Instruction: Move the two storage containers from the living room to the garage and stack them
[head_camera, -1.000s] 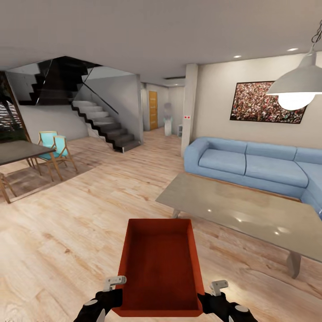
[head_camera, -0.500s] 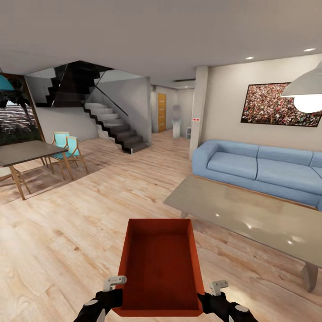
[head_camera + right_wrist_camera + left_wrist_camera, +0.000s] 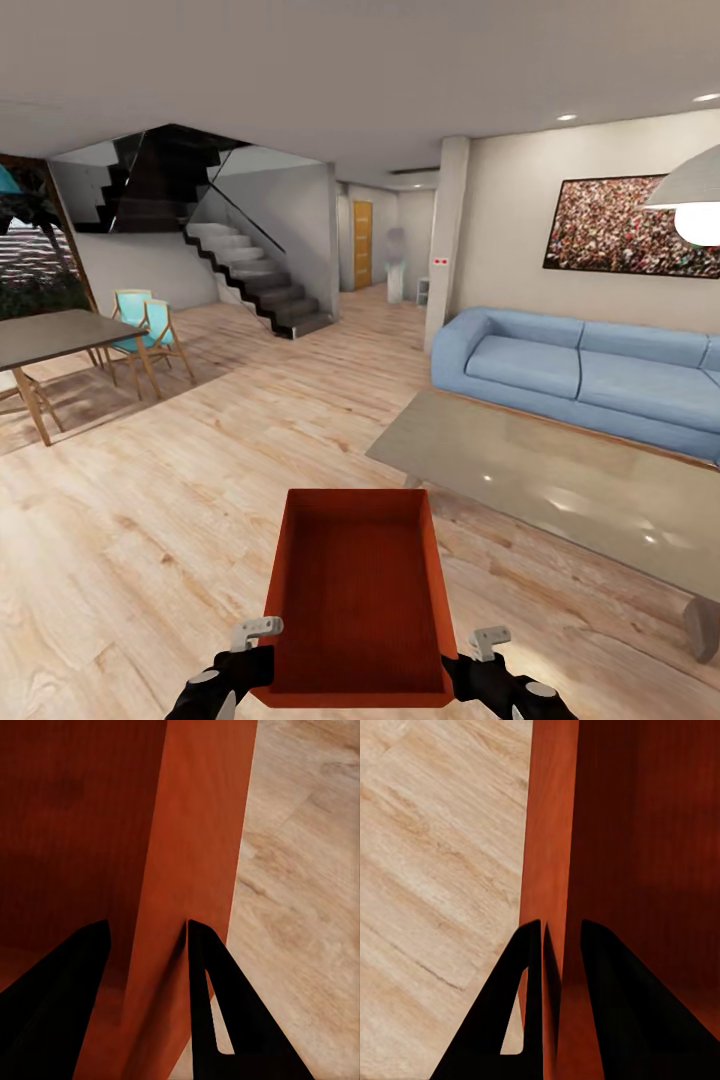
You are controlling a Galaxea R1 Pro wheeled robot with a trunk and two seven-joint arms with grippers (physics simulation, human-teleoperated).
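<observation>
Straight ahead from the robot's head camera, one orange-red storage container (image 3: 355, 597) is carried low in front of the trunk, above the light wood plank floor (image 3: 150, 520). It is an open-topped rectangular bin with plain, smooth walls, its long axis pointing away from the robot, toward the hallway. The left gripper (image 3: 246, 648) clamps the near end of the left long wall; the right gripper (image 3: 478, 652) clamps the matching spot on the right wall, so both arms share the load evenly. To the right stands a grey low table (image 3: 560, 490) with a glossy top, and behind it a blue sofa (image 3: 590, 375). Farther off, between a dark staircase (image 3: 250, 285) and a pale pillar (image 3: 443, 240), an orange-brown door (image 3: 362, 245) shows at the end of a passage. That is likely the way out of the living room, roughly in line with the bin's long axis.

From the left wrist camera, two black fingers (image 3: 521, 1012) straddle the container's thin wall, one outside, one inside, pressed close on it. Wood planks lie beside it.

From the right wrist camera, the same hold appears mirrored: black fingers (image 3: 206, 997) on either face of the smooth wall, closed on it.

The second container is not among what I can see.
</observation>
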